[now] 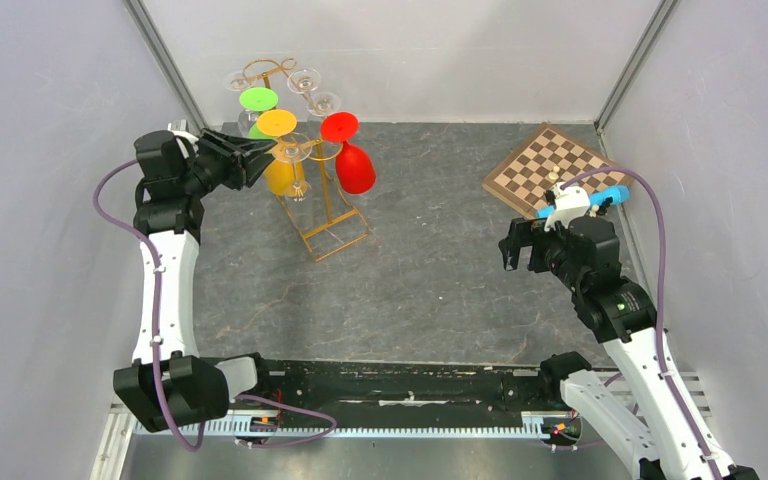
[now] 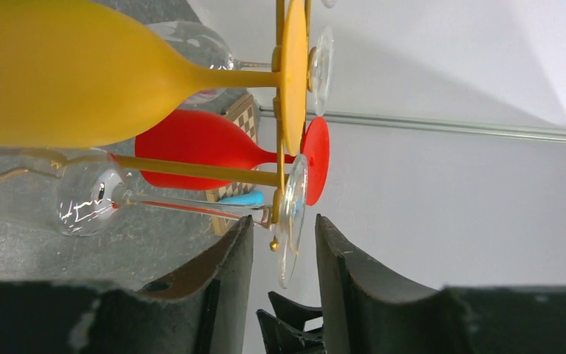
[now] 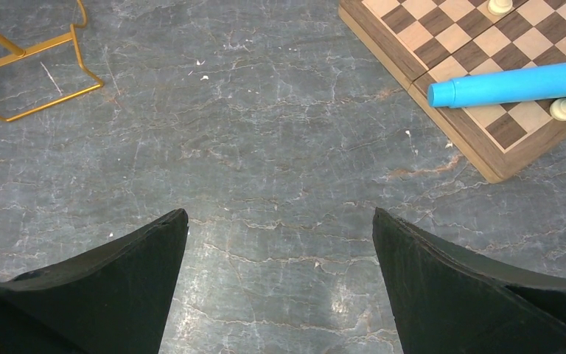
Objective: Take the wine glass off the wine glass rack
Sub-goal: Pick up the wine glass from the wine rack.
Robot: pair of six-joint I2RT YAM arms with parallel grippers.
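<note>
Yellow glass (image 2: 66, 74) & red glass (image 2: 191, 151) crowd L hand (image 2: 284, 221); mid table (image 1: 430, 280) free.

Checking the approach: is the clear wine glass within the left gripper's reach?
Likely yes: the left gripper has its fingers either side of the foot of the clear wine glass, nothing between; the yellow wine glass hangs close.

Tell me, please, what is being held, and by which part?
Nothing: the left end effector straddles the clear wine glass's foot, untouched; the right end effector is empty.
</note>
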